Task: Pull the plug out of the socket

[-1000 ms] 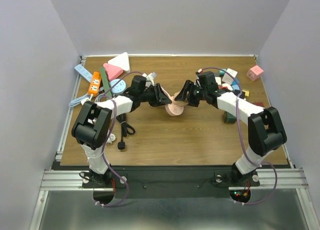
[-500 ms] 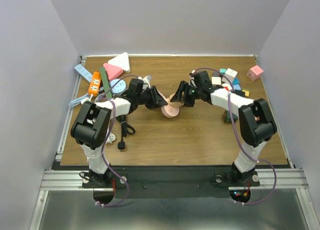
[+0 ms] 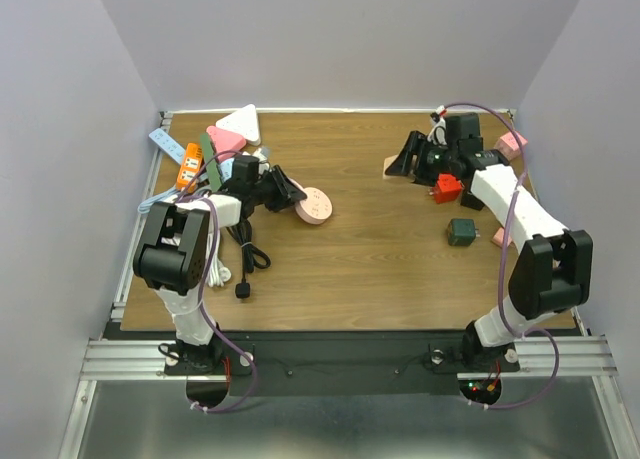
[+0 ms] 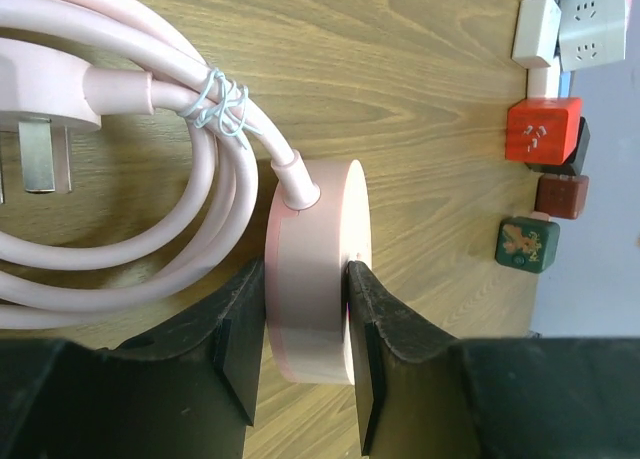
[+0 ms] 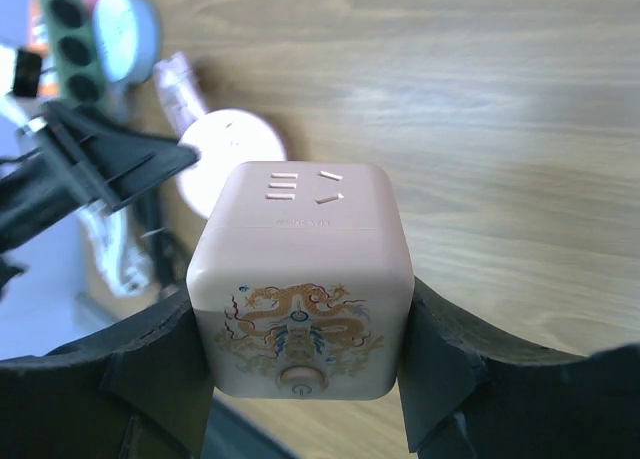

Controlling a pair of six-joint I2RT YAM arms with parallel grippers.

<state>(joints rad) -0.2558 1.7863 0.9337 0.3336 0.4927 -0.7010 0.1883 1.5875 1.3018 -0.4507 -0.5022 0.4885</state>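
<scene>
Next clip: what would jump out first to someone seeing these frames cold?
Both arms are clamped on something pink, at opposite sides of the table's middle. On the left, the left gripper pinches a round pink socket by its flat faces, with its coiled pink cable alongside. Just right of the table's middle, the right gripper holds a pink cube with a dragon print, near a red adapter.

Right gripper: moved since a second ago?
Yes. The right gripper, shut on the pink cube, went rightward toward the table's far edge, off centre.
</scene>
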